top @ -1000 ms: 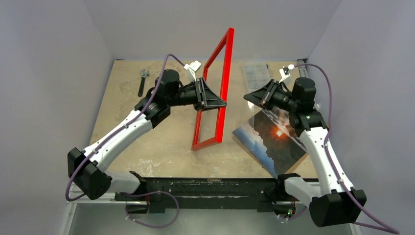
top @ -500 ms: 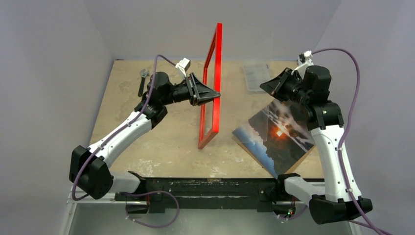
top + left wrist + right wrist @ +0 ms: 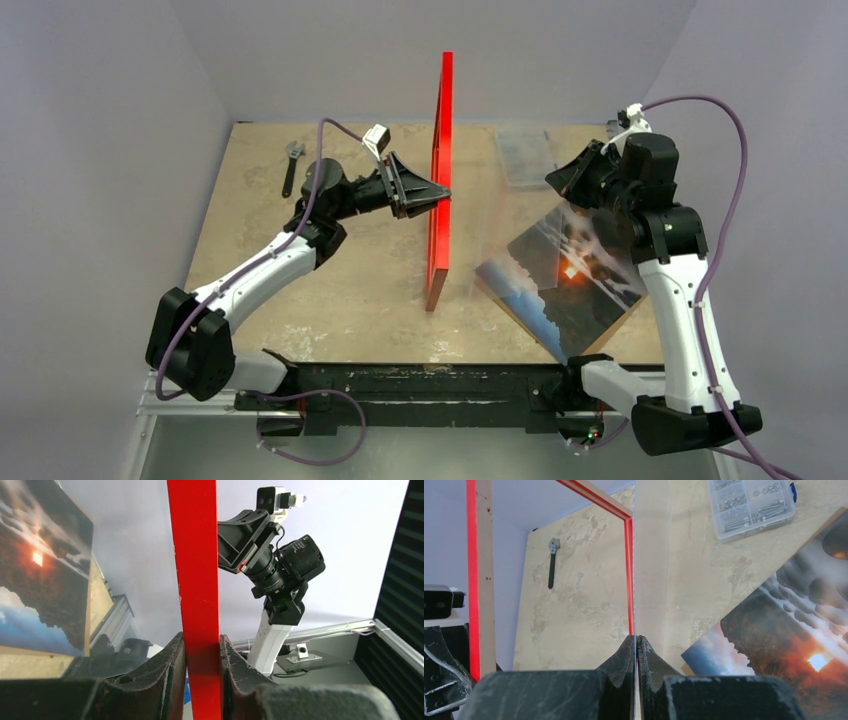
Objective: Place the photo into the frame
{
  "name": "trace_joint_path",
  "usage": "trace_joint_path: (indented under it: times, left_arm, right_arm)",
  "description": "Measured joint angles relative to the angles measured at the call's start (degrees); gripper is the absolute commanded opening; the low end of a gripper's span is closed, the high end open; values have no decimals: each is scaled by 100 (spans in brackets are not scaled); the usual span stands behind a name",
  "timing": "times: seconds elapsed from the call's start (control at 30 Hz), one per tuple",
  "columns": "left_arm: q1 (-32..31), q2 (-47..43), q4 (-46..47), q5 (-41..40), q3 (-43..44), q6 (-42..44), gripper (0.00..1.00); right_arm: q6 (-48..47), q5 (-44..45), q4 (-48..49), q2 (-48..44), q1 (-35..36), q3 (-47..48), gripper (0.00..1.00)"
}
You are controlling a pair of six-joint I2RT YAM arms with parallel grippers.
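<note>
The red frame (image 3: 440,180) is held upright in the air over the table's middle, edge-on in the top view. My left gripper (image 3: 445,195) is shut on its side bar; in the left wrist view the jaws (image 3: 201,637) clamp the red bar (image 3: 195,555). The photo (image 3: 565,280) lies face up at the right, on a brown board (image 3: 520,312). My right gripper (image 3: 557,180) is raised above the photo's far corner and shut on a thin clear pane (image 3: 651,555), edge-on between its jaws (image 3: 636,639). The frame's pale back (image 3: 483,555) shows in the right wrist view.
A wrench (image 3: 291,165) lies at the far left of the table. A clear box of screws (image 3: 522,155) sits at the far right, behind the pane. Grey walls close in on three sides.
My left gripper has turned the frame until it shows edge-on and shifted it slightly left. My right arm has risen and pulled back to the right with the clear pane.
</note>
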Motion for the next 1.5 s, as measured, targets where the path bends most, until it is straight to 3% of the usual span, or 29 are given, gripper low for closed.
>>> trace_joint_path:
  times: [0.47, 0.63, 0.93, 1.17, 1.37, 1.5]
  left_arm:
    - [131, 81, 616, -122, -463, -555, 0]
    - [197, -127, -33, -223, -461, -337, 0]
    - [262, -568, -2361, -533, 216, 916, 0]
    - [380, -758, -3193, -597, 437, 1451, 1]
    - [457, -1005, -3703, -710, 472, 1797, 10]
    - [487, -1215, -4015, -868, 468, 1961, 25]
  right_arm:
    - [-11, -24, 42, 0, 0, -278, 0]
    - [-22, -39, 48, -2, 0, -420, 0]
    - [-22, -160, 107, -7, 0, -584, 0]
    - [-22, -170, 168, -20, 0, -654, 0]
    - [-20, -214, 197, -20, 0, -734, 0]
    - [-17, -289, 227, -20, 0, -785, 0]
